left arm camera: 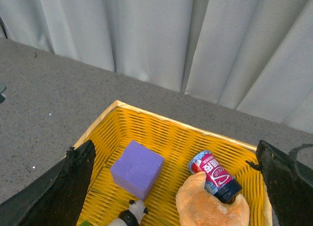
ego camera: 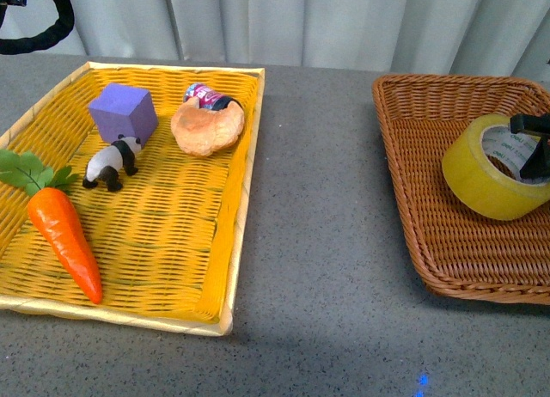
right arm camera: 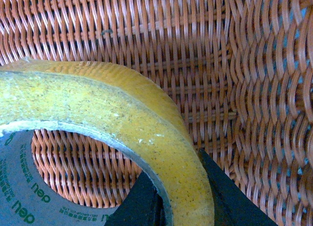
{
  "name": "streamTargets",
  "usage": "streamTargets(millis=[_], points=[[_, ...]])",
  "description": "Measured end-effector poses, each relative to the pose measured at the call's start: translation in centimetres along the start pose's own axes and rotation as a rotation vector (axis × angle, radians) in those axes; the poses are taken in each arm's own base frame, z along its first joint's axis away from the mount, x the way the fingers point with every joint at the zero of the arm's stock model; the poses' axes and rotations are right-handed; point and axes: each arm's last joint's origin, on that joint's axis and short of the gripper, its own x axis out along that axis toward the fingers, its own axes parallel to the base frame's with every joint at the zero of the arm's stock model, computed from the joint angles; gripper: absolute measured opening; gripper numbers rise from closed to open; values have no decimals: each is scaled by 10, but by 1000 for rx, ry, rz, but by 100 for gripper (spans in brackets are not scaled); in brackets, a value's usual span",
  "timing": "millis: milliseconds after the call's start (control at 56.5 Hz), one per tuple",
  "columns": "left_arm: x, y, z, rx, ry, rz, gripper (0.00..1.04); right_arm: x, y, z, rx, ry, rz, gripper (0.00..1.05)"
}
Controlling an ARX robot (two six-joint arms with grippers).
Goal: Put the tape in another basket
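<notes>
The yellowish tape point(ego camera: 483, 178) with a white printed core hangs tilted over the brown wicker basket point(ego camera: 430, 234) at the right. My right gripper point(ego camera: 534, 143) is shut on the tape's wall, one finger inside the core and one outside. In the right wrist view the tape point(right arm camera: 146, 133) fills the near field, pinched between my dark fingers point(right arm camera: 230, 196), with the basket's weave point(right arm camera: 195, 50) close behind. My left gripper point(left arm camera: 176, 187) is open and empty, above the far end of the yellow tray point(left arm camera: 161, 123).
The yellow flat tray point(ego camera: 232, 242) at the left holds a purple cube point(ego camera: 123, 111), a toy panda point(ego camera: 112, 162), a carrot point(ego camera: 67, 238), a bread piece point(ego camera: 206, 126) and a small bottle point(ego camera: 206, 96). Grey tabletop lies between tray and basket. Curtains hang behind.
</notes>
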Motion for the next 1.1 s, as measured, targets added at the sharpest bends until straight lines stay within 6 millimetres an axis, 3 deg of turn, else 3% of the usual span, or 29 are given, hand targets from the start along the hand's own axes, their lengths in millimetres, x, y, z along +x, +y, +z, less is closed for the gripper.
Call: streamTargets(millis=[283, 425, 478, 584, 673, 762, 850, 956, 1098], points=[[1, 5, 3, 3, -10, 16, 98, -10, 0, 11, -18, -110, -27, 61], [3, 9, 8, -6, -45, 25, 98, -35, 1, 14, -25, -261, -92, 91], [2, 11, 9, -20, -62, 31, 98, -45, 2, 14, -12, -305, -102, 98], [1, 15, 16, -33, -105, 31, 97, -60, 4, 13, -1, -370, -97, 95], [-6, 32, 19, -10, -179, -205, 84, -71, 6, 9, 11, -436, -75, 95], [-23, 53, 12, 44, -216, -376, 67, -68, 7, -6, -76, -750, -8, 80], [-38, 71, 3, 68, -221, -392, 53, -71, 9, -37, -122, -940, -5, 66], [-52, 90, -9, 83, -205, -387, 35, -93, 17, -61, -157, -1098, 6, 48], [-73, 112, -22, 90, -202, -388, 8, -115, 20, -91, -162, -1140, -3, 21]])
